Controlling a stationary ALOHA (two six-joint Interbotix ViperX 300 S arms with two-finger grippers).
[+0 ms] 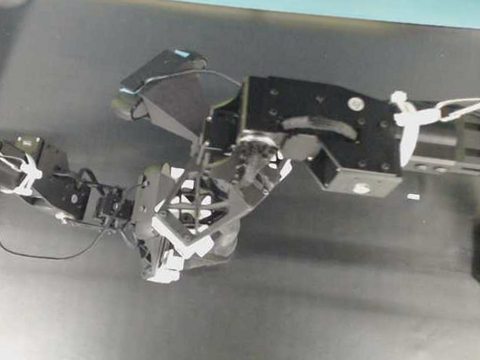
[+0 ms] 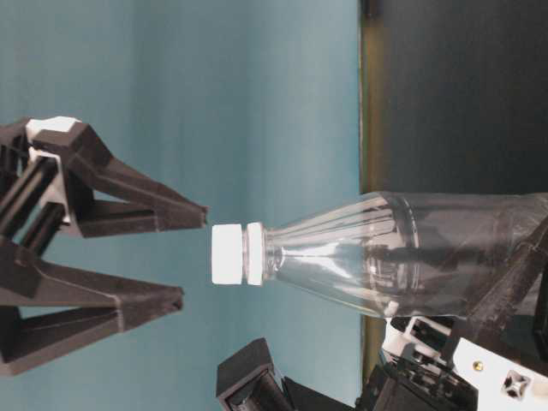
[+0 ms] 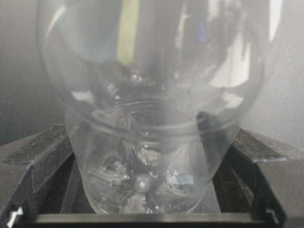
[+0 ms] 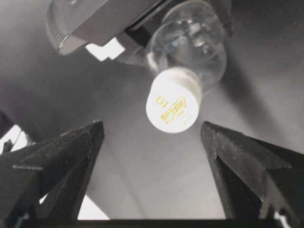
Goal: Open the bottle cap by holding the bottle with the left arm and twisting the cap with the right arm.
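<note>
Clear plastic bottle (image 2: 377, 257) stands upright on the dark table (image 1: 336, 325), a little left of centre, with the white bottle cap (image 2: 229, 253) screwed on; yellow markings show on the cap top in the right wrist view. Left gripper (image 3: 142, 204) holds the bottle low on its body: the two black fingers (image 3: 38, 156) sit against opposite sides of the base, jaws spread wide around it, grip closed on the bottle. Left arm (image 1: 44, 187) reaches in from the left edge, black cable looping beside it. Right gripper (image 4: 152, 137) hangs above the cap, pointing down, jaws wide open, both fingertips still above the cap and neither touching it; nothing held. Right arm (image 1: 330, 129) with boxy wrist housing extends in from the right edge, crossing over the bottle in the overhead view.
</note>
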